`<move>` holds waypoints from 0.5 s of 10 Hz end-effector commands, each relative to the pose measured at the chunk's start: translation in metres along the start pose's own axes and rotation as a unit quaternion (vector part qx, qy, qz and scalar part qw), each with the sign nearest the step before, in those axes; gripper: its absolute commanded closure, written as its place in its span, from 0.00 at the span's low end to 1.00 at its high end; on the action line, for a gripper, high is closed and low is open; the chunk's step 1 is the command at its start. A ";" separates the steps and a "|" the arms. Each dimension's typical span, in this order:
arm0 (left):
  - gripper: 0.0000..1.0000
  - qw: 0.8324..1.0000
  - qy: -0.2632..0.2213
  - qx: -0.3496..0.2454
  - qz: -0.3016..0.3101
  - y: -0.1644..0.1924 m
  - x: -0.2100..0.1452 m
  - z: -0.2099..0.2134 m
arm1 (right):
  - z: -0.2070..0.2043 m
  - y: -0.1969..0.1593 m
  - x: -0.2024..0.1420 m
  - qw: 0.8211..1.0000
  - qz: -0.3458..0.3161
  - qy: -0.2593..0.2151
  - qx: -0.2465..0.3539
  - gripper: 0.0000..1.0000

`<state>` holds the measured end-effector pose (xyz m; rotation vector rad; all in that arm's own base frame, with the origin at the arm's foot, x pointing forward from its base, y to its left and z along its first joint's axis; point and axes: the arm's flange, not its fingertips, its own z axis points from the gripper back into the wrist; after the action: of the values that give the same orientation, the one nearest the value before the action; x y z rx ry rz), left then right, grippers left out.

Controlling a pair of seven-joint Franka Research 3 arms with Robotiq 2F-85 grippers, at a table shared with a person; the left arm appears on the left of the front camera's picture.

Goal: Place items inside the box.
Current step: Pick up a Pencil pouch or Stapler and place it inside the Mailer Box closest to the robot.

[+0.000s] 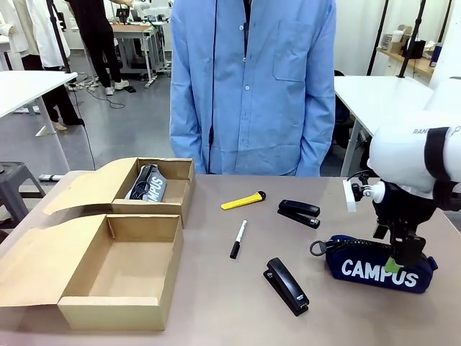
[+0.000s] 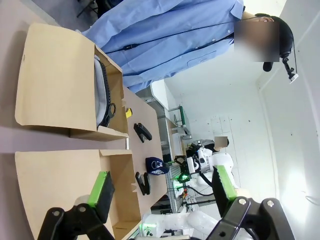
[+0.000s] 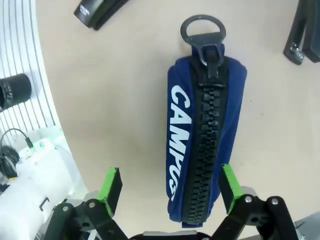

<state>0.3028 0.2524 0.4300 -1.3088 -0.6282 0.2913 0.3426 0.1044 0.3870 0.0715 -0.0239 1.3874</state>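
A brown-grey table (image 1: 216, 292) fills the foreground of a workshop, with white tables behind it. Taking the table as a clock face with twelve at its far edge, a person (image 1: 252, 86) in a blue shirt stands at twelve.

Two open cardboard boxes sit side by side on the left. The near box (image 1: 112, 313) is at about eight o'clock with its flaps spread outward. The far box (image 1: 176, 170) is at ten o'clock and touches it. A grey pouch (image 1: 148, 186) printed "CAMPUS" lies inside the far box.

At four o'clock the navy pouch (image 1: 374, 268) lies flat on the table, zip upward and ring pull toward the table's middle. The right gripper (image 1: 397, 263) hangs directly over it, fingers pointing down. In the right wrist view its jaws stand spread wide astride the pouch (image 3: 205, 125), which lies nearer one green pad than the other and is not pinched. In the left wrist view the left gripper (image 2: 164, 186) is also spread, with nothing between its pads.

One black stapler (image 1: 287, 285) lies at five o'clock, just left of the navy pouch. A second stapler (image 1: 300, 213) lies at two o'clock. The yellow utility knife (image 1: 243, 200) lies at one o'clock, near the far box. The black-and-white marker (image 1: 238, 239) lies near the centre, between the knife and the nearer stapler.
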 end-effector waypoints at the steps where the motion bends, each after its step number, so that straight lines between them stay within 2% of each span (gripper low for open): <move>1: 0.00 1.000 -0.002 -0.009 -0.011 0.000 -0.001 0.000 | -0.012 0.001 -0.012 0.999 -0.026 0.007 -0.031 0.00; 3: 0.00 1.000 -0.002 -0.009 -0.011 0.000 -0.001 0.000 | -0.015 -0.001 -0.016 0.999 -0.042 0.005 -0.033 0.00; 5: 0.00 1.000 -0.002 -0.009 -0.011 0.000 -0.001 0.000 | -0.031 -0.008 -0.020 0.998 -0.054 0.020 -0.006 0.00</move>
<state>0.3027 0.2524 0.4301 -1.3088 -0.6283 0.2912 0.3533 0.0880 0.3781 0.0350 -0.0213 1.3164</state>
